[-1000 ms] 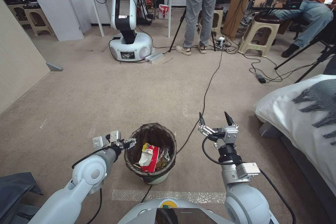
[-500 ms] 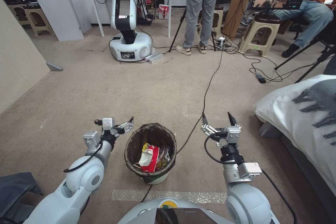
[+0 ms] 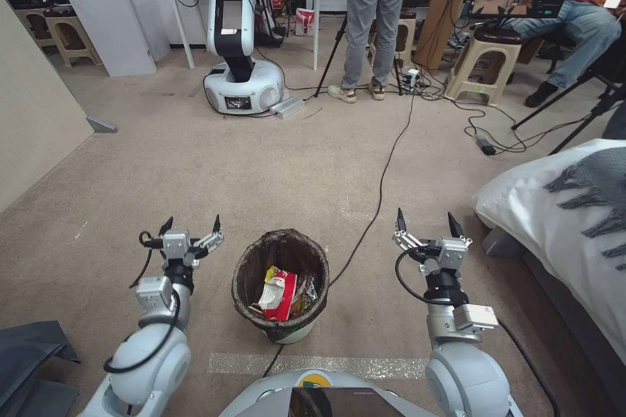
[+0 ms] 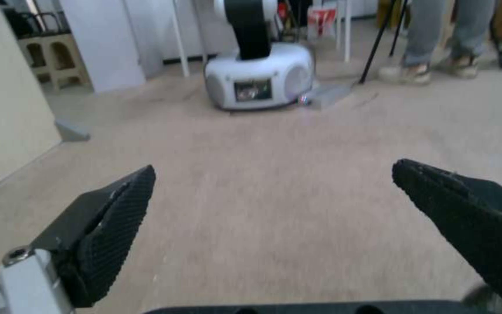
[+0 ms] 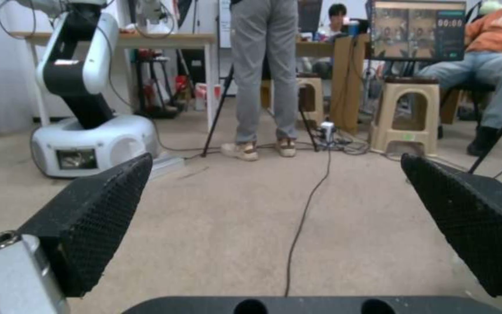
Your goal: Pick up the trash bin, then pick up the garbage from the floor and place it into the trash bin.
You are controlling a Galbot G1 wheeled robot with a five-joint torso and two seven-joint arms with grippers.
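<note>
The head camera looks steeply down at the carpet (image 3: 261,163); both low wrist cameras face forward, apparently sharing the parked robot (image 3: 238,45).

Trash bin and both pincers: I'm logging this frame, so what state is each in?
Trash bin: upright on the carpet, bag-lined, ungripped.
Garbage: red-and-white packets lying inside the bin.
Left pincer: open, empty, left of the bin.
Right pincer: open, empty, right of the bin.

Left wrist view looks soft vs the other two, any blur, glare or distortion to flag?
Left wrist view: blurred throughout, carpet smeared. Right wrist view: sharper, cable crisp. Head view: wide-angle bending at the edges, even lighting, faint shadow by the trash bin, no glare.
</note>
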